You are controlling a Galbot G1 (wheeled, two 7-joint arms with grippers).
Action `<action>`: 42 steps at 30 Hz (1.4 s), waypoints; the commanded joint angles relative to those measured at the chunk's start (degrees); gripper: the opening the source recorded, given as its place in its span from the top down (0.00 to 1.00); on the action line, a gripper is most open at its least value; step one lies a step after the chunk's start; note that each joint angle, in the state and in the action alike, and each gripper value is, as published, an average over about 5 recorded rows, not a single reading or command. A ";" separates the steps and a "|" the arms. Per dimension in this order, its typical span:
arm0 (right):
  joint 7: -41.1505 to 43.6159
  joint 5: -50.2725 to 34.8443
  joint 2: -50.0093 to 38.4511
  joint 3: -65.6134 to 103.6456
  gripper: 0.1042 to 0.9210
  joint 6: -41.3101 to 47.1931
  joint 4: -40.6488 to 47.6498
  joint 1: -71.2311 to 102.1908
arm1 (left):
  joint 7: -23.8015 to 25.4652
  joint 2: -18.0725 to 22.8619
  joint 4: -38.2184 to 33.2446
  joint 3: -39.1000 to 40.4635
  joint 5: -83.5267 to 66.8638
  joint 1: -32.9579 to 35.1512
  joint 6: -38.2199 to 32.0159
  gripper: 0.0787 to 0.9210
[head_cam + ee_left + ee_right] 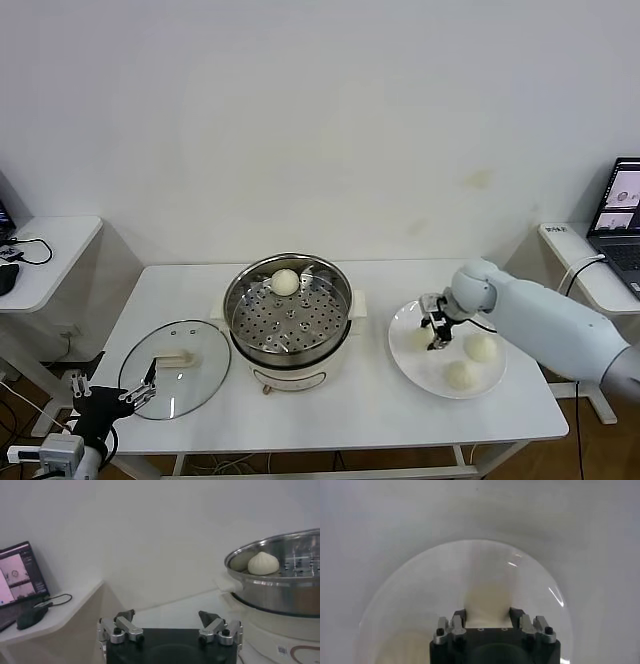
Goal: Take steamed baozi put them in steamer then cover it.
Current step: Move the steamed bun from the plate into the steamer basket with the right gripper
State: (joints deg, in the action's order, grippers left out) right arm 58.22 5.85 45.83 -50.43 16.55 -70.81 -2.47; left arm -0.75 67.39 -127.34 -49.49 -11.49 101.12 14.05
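Right gripper point(437, 333) is clamped on a baozi point(487, 600) at the steamer-side edge of the white plate point(415, 365), so I'd lift straight up, gently, before swinging over the steamer point(288, 310), while the left gripper point(143, 386) idles wide open by the glass lid point(185, 380).

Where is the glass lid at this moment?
In the head view the glass lid lies flat on the table's left side, beside the steamer, with the open left gripper at its near edge.
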 commanded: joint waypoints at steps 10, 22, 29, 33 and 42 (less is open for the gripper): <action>-0.24 -17.32 0.51 -13.31 0.44 3.62 -7.45 -31.36 | 0.03 -0.75 -1.11 0.54 -0.04 -1.05 0.24 0.12; -5.49 -31.25 18.35 -17.08 0.42 12.48 -7.47 -35.97 | 0.07 -1.23 -0.39 0.01 -0.49 -1.59 0.25 0.12; -8.68 -33.47 30.79 -17.15 0.42 16.26 -0.61 -29.43 | 0.10 -1.42 -0.61 -1.60 -1.22 -1.78 0.39 0.12; -9.92 -33.40 35.26 -17.57 0.42 18.29 2.75 -26.77 | 0.11 -1.27 -0.72 -1.87 -1.40 -1.95 0.42 0.12; -12.90 -32.56 40.68 -17.83 0.42 21.09 8.83 -21.23 | 0.15 -0.72 -1.08 -1.54 -1.48 -2.73 0.57 0.12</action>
State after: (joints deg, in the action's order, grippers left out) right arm 48.02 -24.83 77.74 -67.54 34.25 -67.77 -27.79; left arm -0.62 66.62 -128.43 -50.85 -12.94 98.58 14.55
